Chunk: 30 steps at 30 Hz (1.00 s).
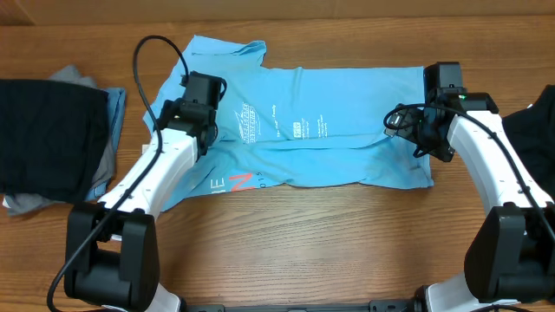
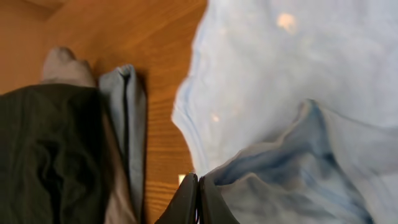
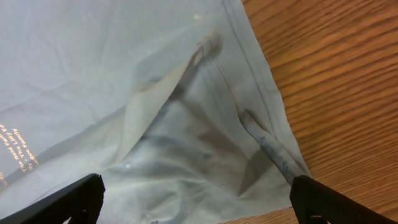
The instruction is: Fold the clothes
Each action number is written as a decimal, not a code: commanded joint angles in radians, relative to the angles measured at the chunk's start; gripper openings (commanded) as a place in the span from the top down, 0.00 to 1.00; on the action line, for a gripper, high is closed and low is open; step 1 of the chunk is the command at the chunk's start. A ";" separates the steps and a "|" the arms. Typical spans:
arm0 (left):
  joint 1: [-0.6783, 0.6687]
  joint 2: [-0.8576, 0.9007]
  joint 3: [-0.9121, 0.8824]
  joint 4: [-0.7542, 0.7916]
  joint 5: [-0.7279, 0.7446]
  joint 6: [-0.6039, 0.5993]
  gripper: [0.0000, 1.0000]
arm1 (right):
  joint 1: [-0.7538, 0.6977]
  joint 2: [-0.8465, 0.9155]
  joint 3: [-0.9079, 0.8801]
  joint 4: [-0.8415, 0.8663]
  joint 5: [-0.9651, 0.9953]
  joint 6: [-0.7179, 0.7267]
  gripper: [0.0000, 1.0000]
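The wooden surface (image 1: pixel 303 247) fills the overhead view. The sky-blue T-shirt (image 1: pixel 347 104) lies across its centre. It is spread nearly flat, with a sleeve pointing to 11 o'clock and a long crease running along its lower part. The hem end lies toward 3 o'clock.

The left arm (image 1: pixel 147 173) reaches in from 7 o'clock onto the shirt's 9 o'clock end. The right arm (image 1: pixel 490 160) reaches in from 5 o'clock to the shirt's 3 o'clock edge.

At 9 o'clock on the surface, just beside the shirt, sits a pile of clothes (image 1: pixel 48 130). It has a black garment on top, grey cloth showing beneath it, and a blue piece at its inner edge. A dark cloth (image 1: pixel 536 121) shows at the 3 o'clock border of the view, partly cut off.

In the left wrist view the left fingers (image 2: pixel 198 196) are pressed together. A raised ridge of the blue fabric runs right up to their tips, so they pinch the shirt. The right fingers (image 3: pixel 196 179) stand wide apart over the rumpled hem corner, holding nothing.

White lettering (image 1: pixel 247 121) marks the shirt's middle. White-and-red lettering (image 1: pixel 236 182) shows near its 7 o'clock edge.
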 commanded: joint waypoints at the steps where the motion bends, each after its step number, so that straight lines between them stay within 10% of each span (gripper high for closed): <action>1: 0.055 0.003 0.017 0.028 -0.033 0.034 0.96 | -0.001 0.003 0.022 0.006 0.007 -0.003 0.00; 30: 0.153 0.072 0.026 0.310 0.157 0.146 0.96 | -0.001 0.003 0.022 0.006 0.006 -0.004 0.00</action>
